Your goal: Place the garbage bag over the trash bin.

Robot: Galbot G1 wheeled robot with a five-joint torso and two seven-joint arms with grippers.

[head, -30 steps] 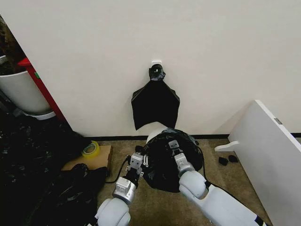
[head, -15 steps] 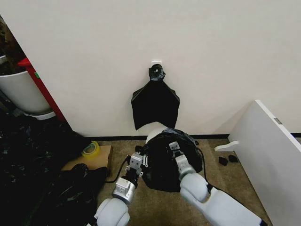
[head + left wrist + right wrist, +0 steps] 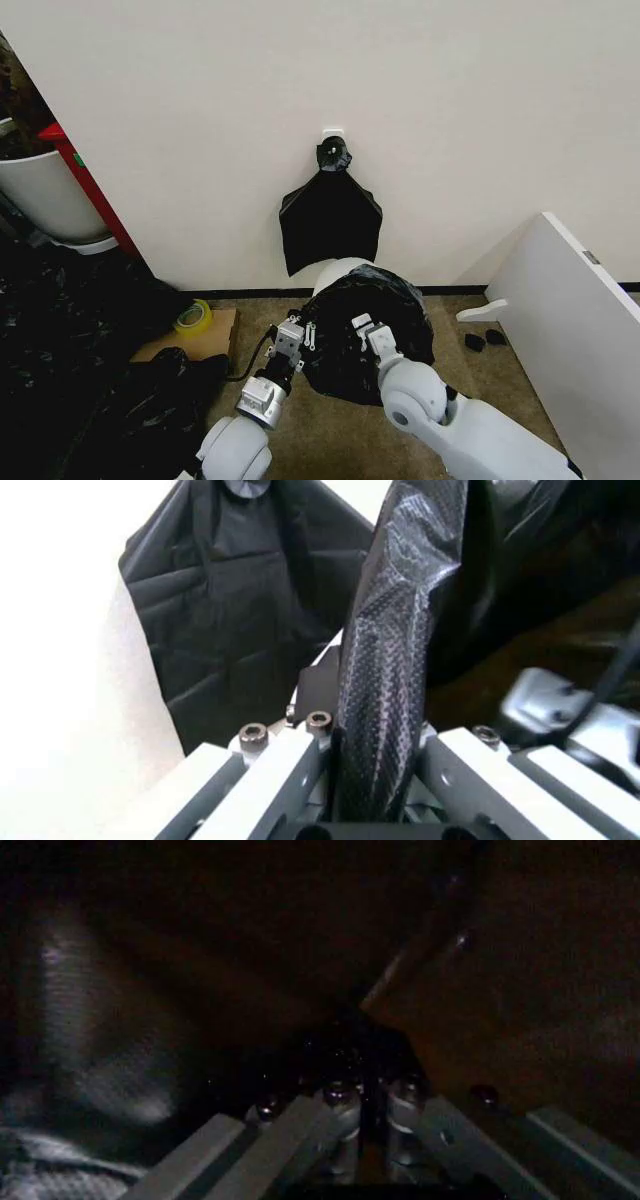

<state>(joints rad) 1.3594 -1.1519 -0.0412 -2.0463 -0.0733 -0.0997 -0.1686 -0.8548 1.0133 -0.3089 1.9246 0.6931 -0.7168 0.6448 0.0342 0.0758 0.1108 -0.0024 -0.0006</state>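
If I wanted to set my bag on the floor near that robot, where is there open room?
Bare carpet lies between the garbage bag draped over the trash bin and the leaning white board, apart from two small black bits. The other side is crowded: tape roll, cardboard and black plastic heaps.

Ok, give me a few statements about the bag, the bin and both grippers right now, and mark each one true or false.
1. The garbage bag is draped over the trash bin. True.
2. The left gripper is shut on a fold of the garbage bag. True.
3. The trash bin lies tipped on its side. False: it stands upright by the wall.
4. The right gripper hangs clear of the garbage bag. False: it is against the bag.
5. A roll of yellow tape sits on the white board. False: it rests on cardboard.
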